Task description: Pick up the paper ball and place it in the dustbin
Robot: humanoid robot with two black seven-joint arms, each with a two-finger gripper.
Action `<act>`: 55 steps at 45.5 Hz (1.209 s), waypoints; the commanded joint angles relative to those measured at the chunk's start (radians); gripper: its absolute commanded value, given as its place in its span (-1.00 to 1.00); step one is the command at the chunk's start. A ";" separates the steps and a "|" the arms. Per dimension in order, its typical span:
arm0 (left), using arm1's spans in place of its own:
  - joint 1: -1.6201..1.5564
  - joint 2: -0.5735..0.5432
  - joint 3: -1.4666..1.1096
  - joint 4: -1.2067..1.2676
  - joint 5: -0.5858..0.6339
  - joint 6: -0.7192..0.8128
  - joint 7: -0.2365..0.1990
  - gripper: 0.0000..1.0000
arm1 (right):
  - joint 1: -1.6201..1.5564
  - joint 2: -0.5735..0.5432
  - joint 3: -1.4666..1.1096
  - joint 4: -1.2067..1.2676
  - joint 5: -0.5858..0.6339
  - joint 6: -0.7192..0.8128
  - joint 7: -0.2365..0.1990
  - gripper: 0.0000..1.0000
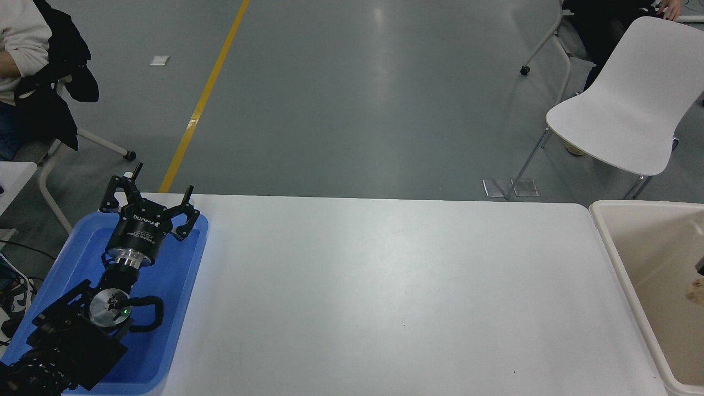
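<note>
One tool shows in full: the left tool (151, 198), parked at the lower left, its black fingers (188, 193) spread apart and clamped on nothing. It hangs over the far end of a shallow blue tray (181, 308), and its arm runs back across the tray to the bottom left corner. The tray lies on the left end of the white table (385, 286), whose broad middle is bare.

Of the right tool (701, 268) only a dark sliver shows at the right edge, over the dustbin; whether it is apart or together cannot be told. Just below that sliver sits the paper ball (697, 290), a tan crumpled wad cut by the edge, within the outline of the dustbin (605, 220). Whether the ball is gripped, and whether it touches the bin's wall, cannot be told. The dustbin, cream-beige with a rounded rim, stands against the table's right end.

Beyond the table lies grey floor with a yellow line (203, 99) and a small white scrap (159, 60). A white chair (632, 110) stands at the far right; a seated person's pale sleeve (22, 33) shows at the upper left.
</note>
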 commanded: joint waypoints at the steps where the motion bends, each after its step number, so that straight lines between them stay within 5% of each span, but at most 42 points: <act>1: 0.000 0.000 0.000 0.000 0.000 0.000 0.000 1.00 | -0.002 0.003 0.007 0.000 0.000 -0.006 0.000 1.00; 25: 0.000 0.000 0.000 0.000 0.000 -0.002 0.000 1.00 | 0.036 -0.003 0.127 0.111 0.000 0.008 0.006 1.00; 39: 0.000 0.000 0.000 -0.002 0.000 0.000 0.000 1.00 | 0.009 -0.150 0.863 0.447 -0.003 0.008 0.009 1.00; 55: 0.002 0.000 0.000 0.000 0.000 0.000 0.000 1.00 | -0.166 -0.084 1.523 0.643 0.001 0.097 0.011 1.00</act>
